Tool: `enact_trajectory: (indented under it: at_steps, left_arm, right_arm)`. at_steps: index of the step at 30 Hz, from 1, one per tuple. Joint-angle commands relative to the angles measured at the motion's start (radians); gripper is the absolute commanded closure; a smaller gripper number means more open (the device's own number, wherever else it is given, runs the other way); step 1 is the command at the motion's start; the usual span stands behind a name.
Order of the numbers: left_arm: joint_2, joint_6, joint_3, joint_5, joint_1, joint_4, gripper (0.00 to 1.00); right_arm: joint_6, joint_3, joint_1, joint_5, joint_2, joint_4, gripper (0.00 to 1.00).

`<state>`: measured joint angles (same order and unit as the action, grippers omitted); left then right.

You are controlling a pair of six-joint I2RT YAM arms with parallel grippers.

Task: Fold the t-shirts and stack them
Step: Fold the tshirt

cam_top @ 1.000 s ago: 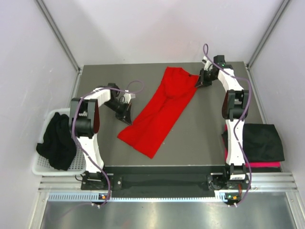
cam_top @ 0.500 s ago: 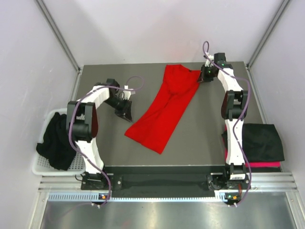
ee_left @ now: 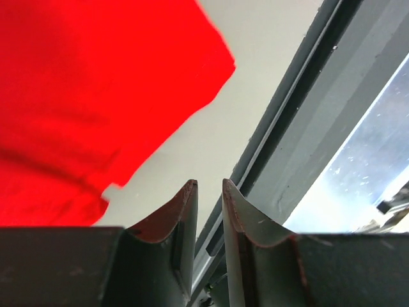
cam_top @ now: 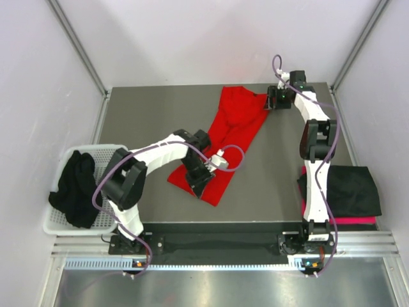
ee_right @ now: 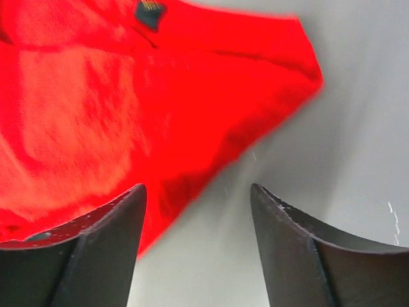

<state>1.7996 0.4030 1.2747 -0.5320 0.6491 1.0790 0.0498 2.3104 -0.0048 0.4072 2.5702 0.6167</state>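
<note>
A bright red t-shirt point(cam_top: 233, 125), folded into a long strip, lies slanted across the table from the far middle toward the near centre. My left gripper point(cam_top: 199, 180) hovers over its near end, jaws a narrow gap apart with nothing between them point(ee_left: 209, 183); the red cloth point(ee_left: 77, 83) lies off to their left. My right gripper point(cam_top: 273, 102) is at the shirt's far right corner, open wide and empty point(ee_right: 198, 187), with the red cloth edge point(ee_right: 96, 96) just ahead of its left finger. A folded black t-shirt point(cam_top: 348, 188) rests on a pinkish-red one point(cam_top: 339, 221) at the right.
A white mesh basket point(cam_top: 96, 157) off the table's left side holds a bundle of black t-shirts point(cam_top: 75, 190). The table's near edge rail point(ee_left: 300, 121) runs close by the left gripper. White walls and slanted frame posts point(cam_top: 80, 48) enclose the table.
The left arm swung from left of the shirt to over its near end and its jaws parted. The right gripper opened, letting go of the shirt's far corner. The strip's near end shifted right.
</note>
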Motion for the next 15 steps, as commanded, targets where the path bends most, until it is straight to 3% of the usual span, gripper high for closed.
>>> enact_trajectory:
  at_steps: [1,3,4,6,15]
  left_arm:
    - [0.050,0.014,0.046,0.032,0.061,0.010,0.73]
    - [0.081,0.010,0.063,0.047,0.096,-0.010,0.70]
    - [0.098,0.008,0.069,0.056,0.106,-0.016,0.67]
    - [0.116,0.005,0.087,0.070,0.124,-0.037,0.61]
    - [0.198,-0.030,0.132,0.116,0.201,-0.096,0.61]
  right_arm:
    - [0.028,-0.098,-0.038,-0.070,-0.125,0.037,0.30]
    - [0.035,-0.182,-0.063,-0.058,-0.200,0.031,0.22]
    - [0.035,-0.216,-0.073,-0.047,-0.229,0.014,0.00]
    - [0.041,-0.316,-0.104,-0.024,-0.315,-0.009,0.00]
    - [0.108,-0.660,-0.161,-0.012,-0.611,-0.095,0.00]
